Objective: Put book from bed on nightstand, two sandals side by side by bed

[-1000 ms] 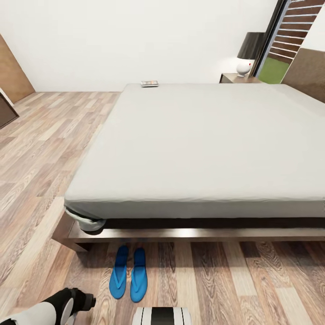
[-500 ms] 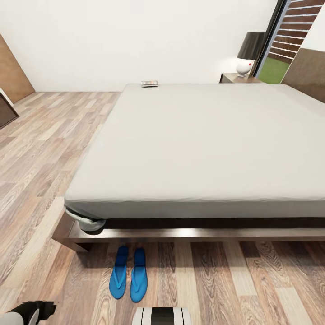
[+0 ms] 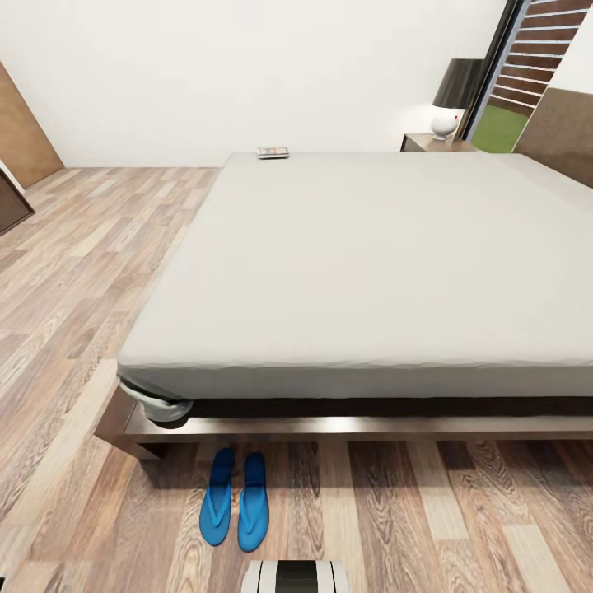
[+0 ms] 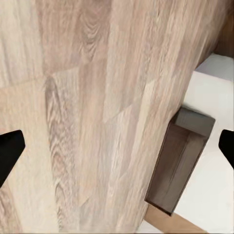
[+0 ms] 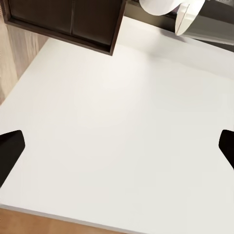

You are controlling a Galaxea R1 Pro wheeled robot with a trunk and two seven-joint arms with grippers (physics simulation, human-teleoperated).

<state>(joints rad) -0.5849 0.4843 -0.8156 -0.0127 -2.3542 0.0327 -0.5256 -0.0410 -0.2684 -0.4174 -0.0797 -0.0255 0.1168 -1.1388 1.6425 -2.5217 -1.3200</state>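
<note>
The book (image 3: 273, 152) lies on the far left corner of the bed (image 3: 362, 263), flat on the grey mattress. Both blue sandals (image 3: 218, 497) (image 3: 253, 500) lie side by side on the wood floor, just in front of the bed's near frame, toes toward me. A dark nightstand (image 3: 428, 142) stands beyond the bed's far right side. In the left wrist view my left gripper (image 4: 117, 148) is open over bare floor planks. In the right wrist view my right gripper (image 5: 117, 148) is open too, facing a white surface, nothing between its fingers.
A lamp (image 3: 451, 95) with a dark shade stands on the nightstand, beside the dark-framed window (image 3: 511, 82). The headboard (image 3: 564, 136) rises at the right. A dark brown cabinet (image 4: 183, 161) stands against a white wall. My base (image 3: 296, 576) sits close to the sandals.
My left arm, seen at the lower left of the head view a second ago, has dropped out of that view. The book, sandals and bed have not moved.
</note>
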